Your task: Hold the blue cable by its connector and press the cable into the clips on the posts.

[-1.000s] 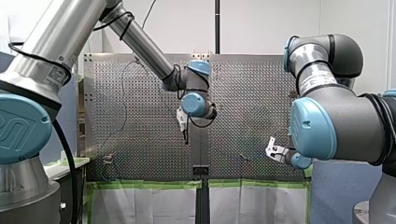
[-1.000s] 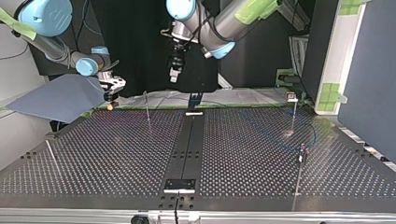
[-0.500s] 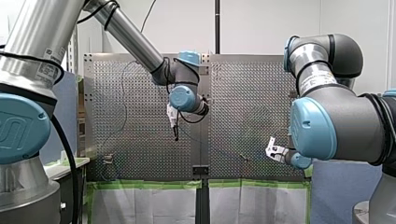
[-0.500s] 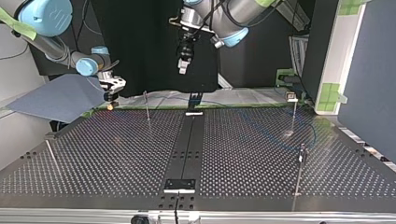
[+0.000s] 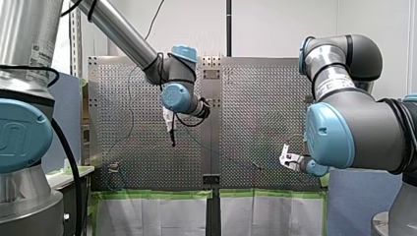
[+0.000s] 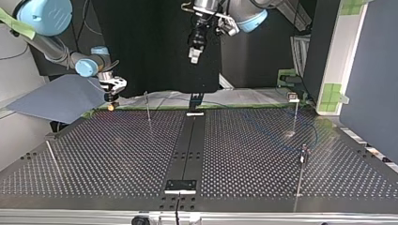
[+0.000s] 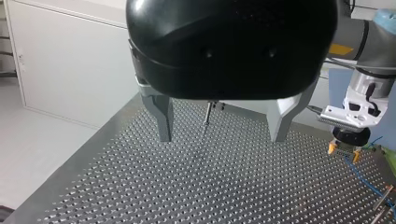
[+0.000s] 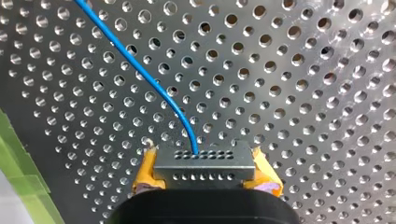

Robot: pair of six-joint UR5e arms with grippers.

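Tabletop (image 6: 117, 154): perforated metal with a dark centre strip, set before a dark backdrop in the top view.
Right end effector (image 8: 204, 163): yellow pads pinch both ends of the connector (image 8: 204, 170); it hangs low over the tabletop, near the far corner at the top view's left.
Blue cable (image 8: 154, 88): leaves the connector's face ahead of the right end effector and curves away across the holes.
Left end effector (image 7: 219, 123): metal fingers spread, high above the tabletop, well apart from the cable.
Posts (image 6: 148, 107): thin, upright, standing apart across the tabletop.
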